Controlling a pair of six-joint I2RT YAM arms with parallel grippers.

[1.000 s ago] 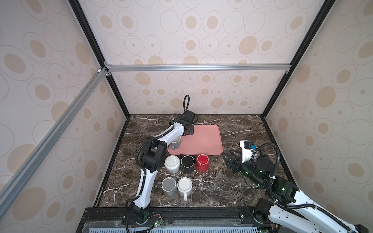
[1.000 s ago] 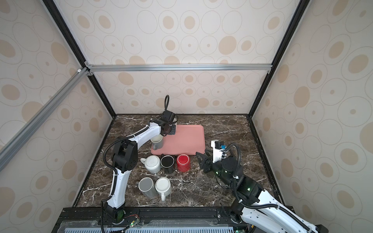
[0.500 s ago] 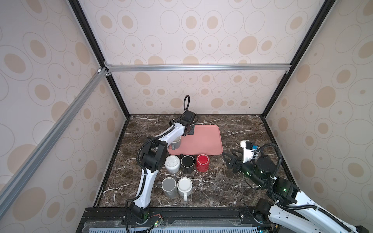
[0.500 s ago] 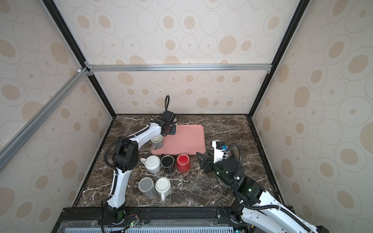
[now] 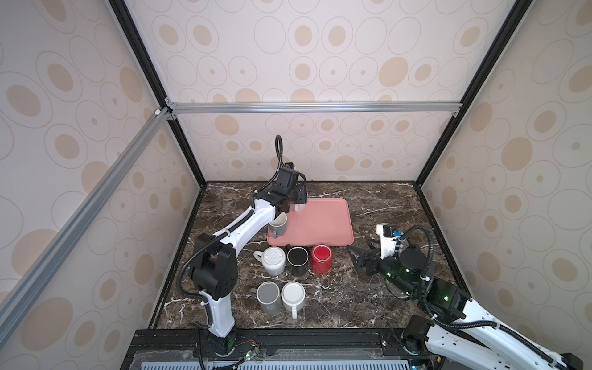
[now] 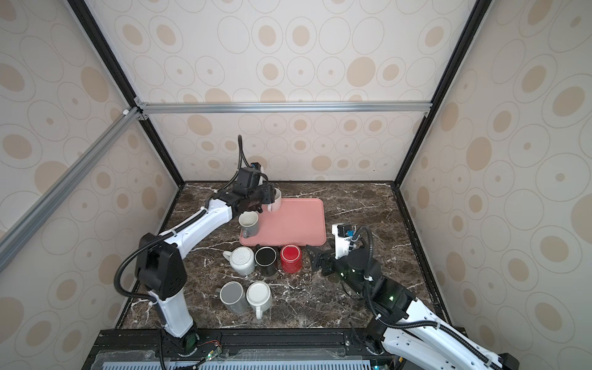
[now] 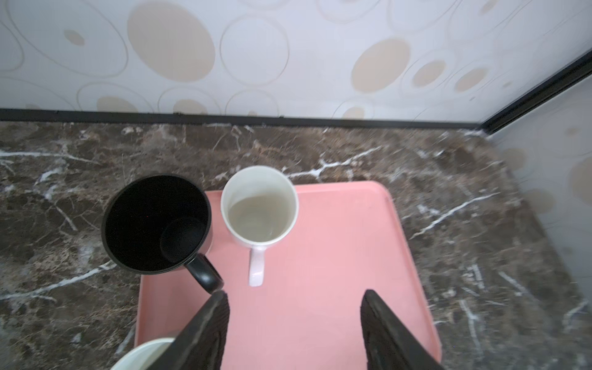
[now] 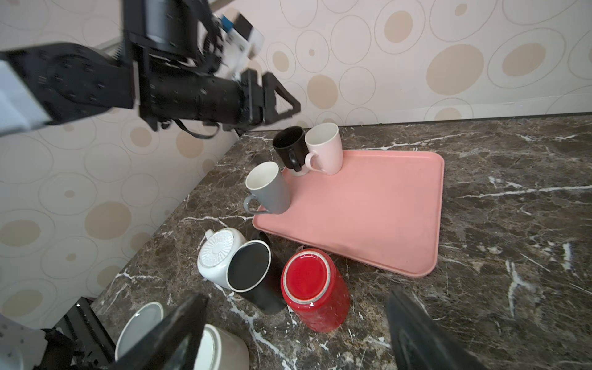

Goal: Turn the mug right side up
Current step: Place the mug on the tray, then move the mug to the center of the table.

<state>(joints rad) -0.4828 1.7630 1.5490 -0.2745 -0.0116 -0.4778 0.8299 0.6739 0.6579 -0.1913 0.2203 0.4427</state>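
Observation:
A pale pink mug (image 7: 260, 208) stands upright at the far left corner of the pink tray (image 7: 320, 256), next to an upright black mug (image 7: 157, 224). My left gripper (image 7: 294, 304) hovers open well above the pink mug's handle, holding nothing. In the top views it (image 5: 299, 196) partly hides that mug (image 6: 276, 201). A red mug (image 8: 315, 288) stands upside down on the marble in front of the tray. My right gripper (image 8: 296, 296) is wide open, a short way from it on its right (image 5: 358, 260), and empty.
A grey mug (image 5: 278, 224) stands upright on the tray's left edge. Left of the red mug stand an upside-down black mug (image 5: 297, 260) and a ribbed white one (image 5: 273, 260). Nearer the front are upside-down grey (image 5: 269, 296) and white (image 5: 293, 296) mugs.
The left gripper has opened and let go of the pale pink mug, which now stands on the tray. The right gripper has opened wider.

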